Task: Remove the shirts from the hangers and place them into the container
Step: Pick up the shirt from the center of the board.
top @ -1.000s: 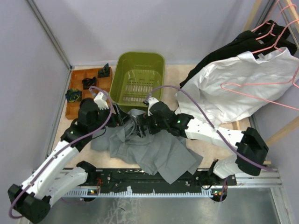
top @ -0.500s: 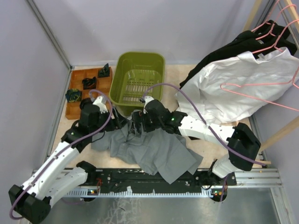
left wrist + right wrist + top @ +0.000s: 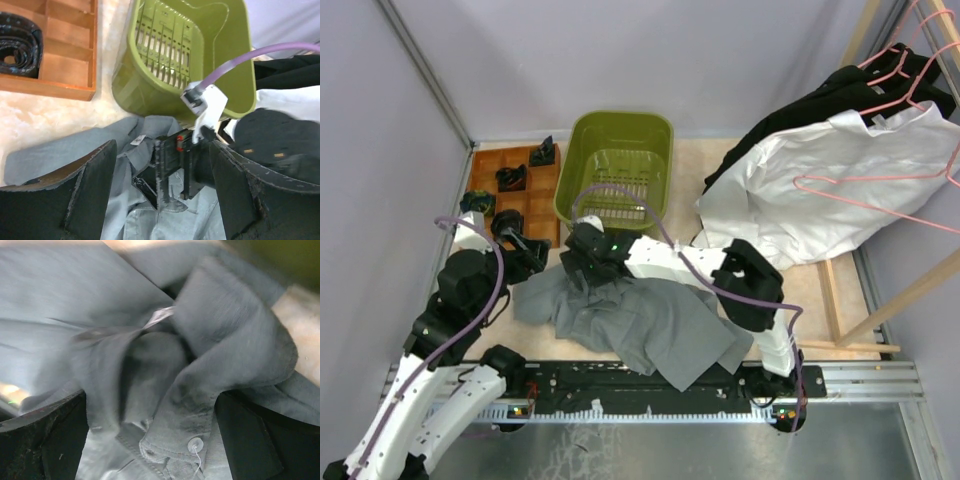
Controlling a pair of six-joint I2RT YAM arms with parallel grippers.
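A grey shirt (image 3: 645,322) lies crumpled on the table in front of the olive-green container (image 3: 620,160), off any hanger. My right gripper (image 3: 578,267) is down on its collar end. In the right wrist view the right gripper (image 3: 150,440) is open, with a buttoned collar fold (image 3: 200,405) lying loose between the jaws. My left gripper (image 3: 527,252) stands open just left of the shirt. The left wrist view has the left gripper (image 3: 162,147) open, facing the right gripper over the grey shirt (image 3: 60,150). A white shirt (image 3: 840,180) and black shirts (image 3: 830,90) hang on pink hangers (image 3: 880,182) at the right.
A brown wooden compartment tray (image 3: 542,190) with small black items stands left of the container, close to my left gripper. Light wooden rack poles (image 3: 905,290) run along the right side. The container (image 3: 200,55) holds no cloth.
The left arm has pulled back to the left, off the grey shirt. The right gripper has slid left across the shirt to its collar end, opening slightly wider.
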